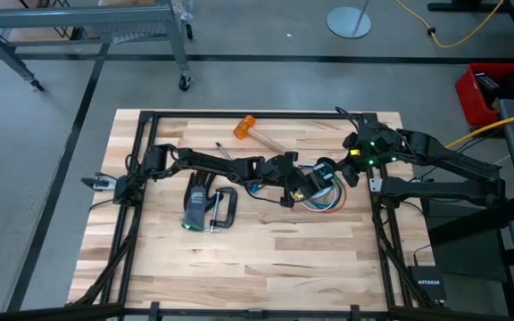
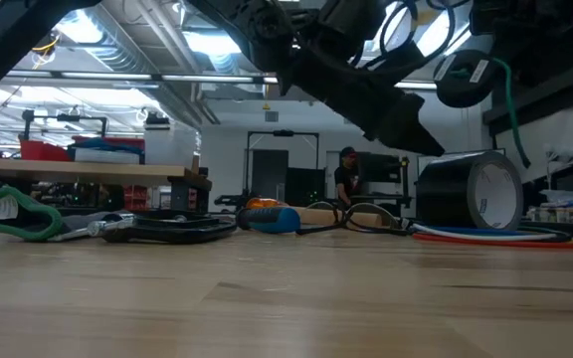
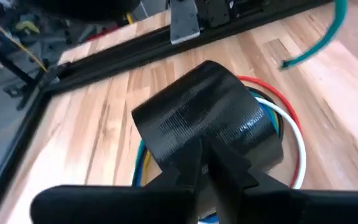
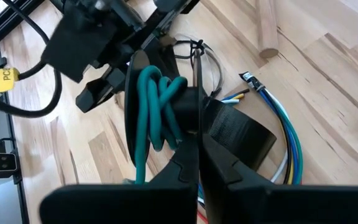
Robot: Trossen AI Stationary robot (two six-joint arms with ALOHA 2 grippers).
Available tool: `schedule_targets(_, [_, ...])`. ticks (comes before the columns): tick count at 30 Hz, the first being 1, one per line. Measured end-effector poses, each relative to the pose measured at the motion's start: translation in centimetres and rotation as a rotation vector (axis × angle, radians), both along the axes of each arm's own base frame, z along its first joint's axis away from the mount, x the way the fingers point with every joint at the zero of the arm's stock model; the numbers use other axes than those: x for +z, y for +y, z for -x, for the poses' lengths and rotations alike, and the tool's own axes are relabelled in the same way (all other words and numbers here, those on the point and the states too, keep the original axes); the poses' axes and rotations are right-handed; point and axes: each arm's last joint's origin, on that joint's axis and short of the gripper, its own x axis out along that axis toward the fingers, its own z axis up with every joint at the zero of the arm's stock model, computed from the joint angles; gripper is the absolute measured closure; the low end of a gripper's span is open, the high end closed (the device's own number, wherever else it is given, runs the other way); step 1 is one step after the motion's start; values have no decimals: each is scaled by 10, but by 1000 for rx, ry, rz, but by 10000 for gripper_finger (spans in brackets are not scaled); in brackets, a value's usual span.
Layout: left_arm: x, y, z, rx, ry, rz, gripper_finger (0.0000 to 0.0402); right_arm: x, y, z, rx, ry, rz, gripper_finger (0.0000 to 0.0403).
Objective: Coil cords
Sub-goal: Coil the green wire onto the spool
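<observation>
at mid-table the right gripper (image 4: 194,140) is clamped on the spool of looped teal-green cord (image 4: 157,102), seen in both wrist views and the low view; the left gripper (image 3: 205,163) hovers with fingers together above a black tape roll (image 3: 207,115) ringed by red, white and blue wires (image 3: 294,134); overhead, both blur together

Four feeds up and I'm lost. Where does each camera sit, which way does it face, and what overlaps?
High: above the table, looking straight down; both arms, left gripper, right gripper meeting mid-table.
Low: table-top height, looking level into the room; arms overhead, black tape roll standing.
Left wrist: looks past its shut fingers at the tape roll and the red, white and blue wires.
Right wrist: looks past its shut fingers gripping the rim of the teal cord's spool.
Shared: tape roll and wires show in both wrist views.
</observation>
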Motion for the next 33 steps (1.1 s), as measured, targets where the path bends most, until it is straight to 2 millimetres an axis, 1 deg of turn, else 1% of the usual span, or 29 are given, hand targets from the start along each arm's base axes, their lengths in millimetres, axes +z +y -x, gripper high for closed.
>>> schedule_targets(4, [-6,0,4,65,54,122,364,0,-1,0,-12,-2,15,402])
schedule_targets(9, [-9,-10,5,120,81,261,319,4,-3,-2,-33,-29,63,402])
schedule_targets(12, [-8,-22,4,83,71,276,291,11,-3,-2,-36,-50,105,402])
schedule_targets(16, [-3,-36,1,13,22,226,265,23,-4,-1,-56,-81,144,402])
schedule_targets(19, [1,-44,-1,-23,-20,181,259,29,-4,0,-57,-101,179,402])
schedule_targets(22, [4,-46,-2,-12,-57,152,261,32,-5,-2,-58,-138,191,402])
schedule_targets(28, [8,-43,-4,81,-109,129,274,34,-5,-3,-56,-150,198,402])
schedule_targets(31, [10,-39,-4,151,-137,147,280,34,-5,-3,-56,-158,201,402])
schedule_targets(33, [12,-37,-5,168,-161,163,283,35,-5,-4,-57,-170,205,402])
